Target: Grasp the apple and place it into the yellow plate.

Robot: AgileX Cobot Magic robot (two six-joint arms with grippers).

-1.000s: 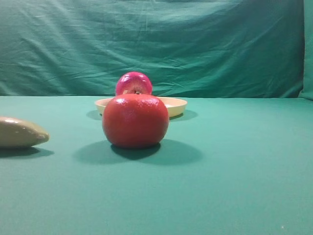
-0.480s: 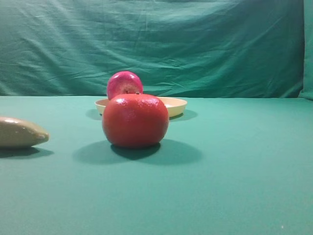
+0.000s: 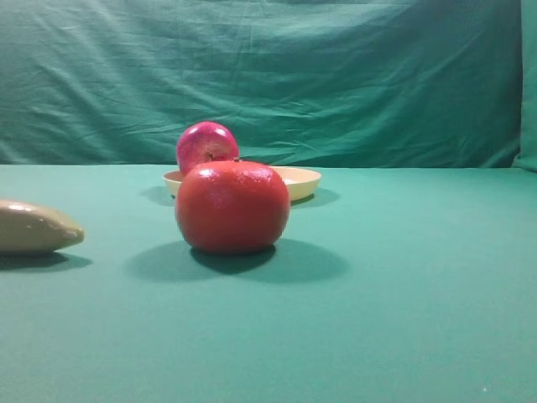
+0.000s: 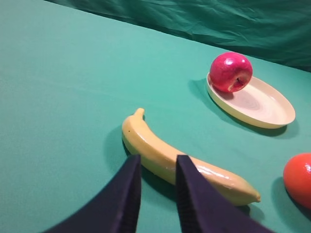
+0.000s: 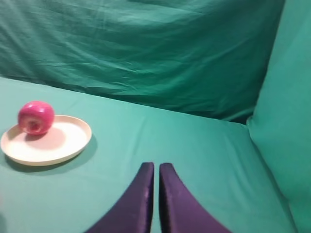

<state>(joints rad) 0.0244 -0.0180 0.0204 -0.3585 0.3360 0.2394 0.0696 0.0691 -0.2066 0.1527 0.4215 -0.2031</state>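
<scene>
apple (image 4: 231, 72) sits in the yellow plate (image 4: 265, 104), up against its left rim — well ahead of my left gripper (image 4: 158, 187), whose jaws are slightly parted and empty above the banana (image 4: 180, 162). my right gripper (image 5: 154, 187) is pressed together — i judge the placing done.

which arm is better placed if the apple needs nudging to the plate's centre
Probably the left: its tool faces the apple on the yellow plate rim, though a banana lies between. The right tool is shut, off to the side.
</scene>
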